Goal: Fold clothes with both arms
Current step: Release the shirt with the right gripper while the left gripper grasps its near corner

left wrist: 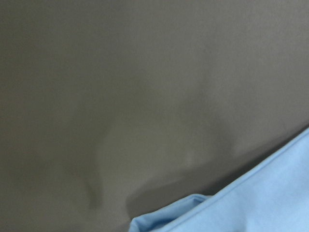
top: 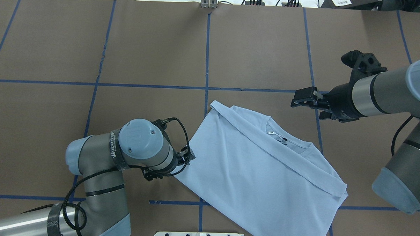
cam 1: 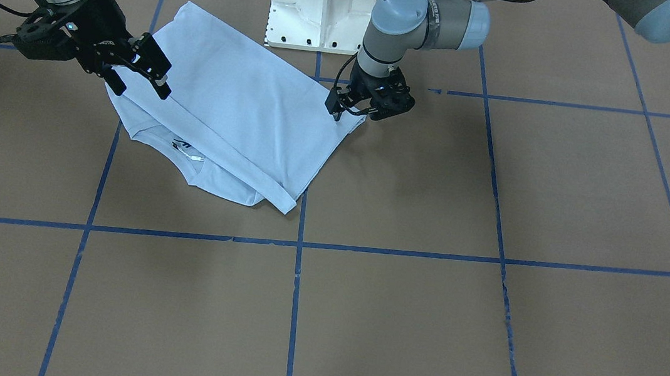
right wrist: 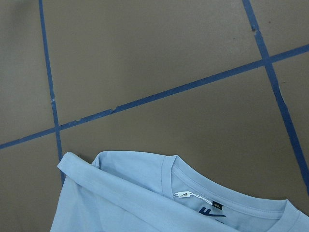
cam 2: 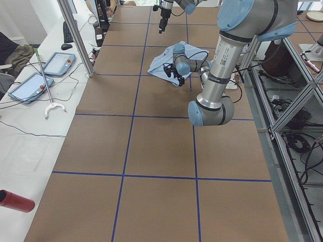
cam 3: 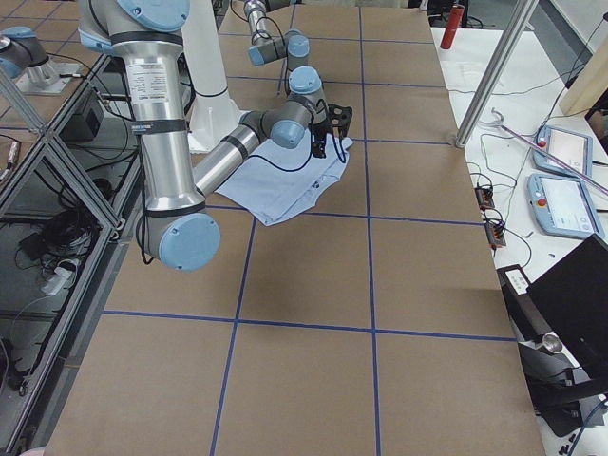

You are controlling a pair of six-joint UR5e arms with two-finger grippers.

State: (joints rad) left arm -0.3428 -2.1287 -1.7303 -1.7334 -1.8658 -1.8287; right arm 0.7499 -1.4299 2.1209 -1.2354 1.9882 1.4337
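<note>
The light-blue T-shirt [cam 1: 243,108] lies on the brown table, its body folded over so that only the collar [top: 286,141] and neck label [right wrist: 186,195] peek out; the chest print is hidden. It also shows in the overhead view [top: 264,175]. My left gripper [cam 1: 350,111] is low at the shirt's corner nearest it [top: 184,162] and seems open; the left wrist view shows only that corner [left wrist: 270,193] lying on the table. My right gripper [cam 1: 139,80] is open and empty, above the table just past the collar side [top: 301,99].
The white pedestal base [cam 1: 324,4] stands just behind the shirt. Blue tape lines [cam 1: 293,309] cross the brown table. A side bench with tablets [cam 2: 55,63], a metal post [cam 2: 75,35] and a red cylinder [cam 2: 15,201] lies beyond the far edge.
</note>
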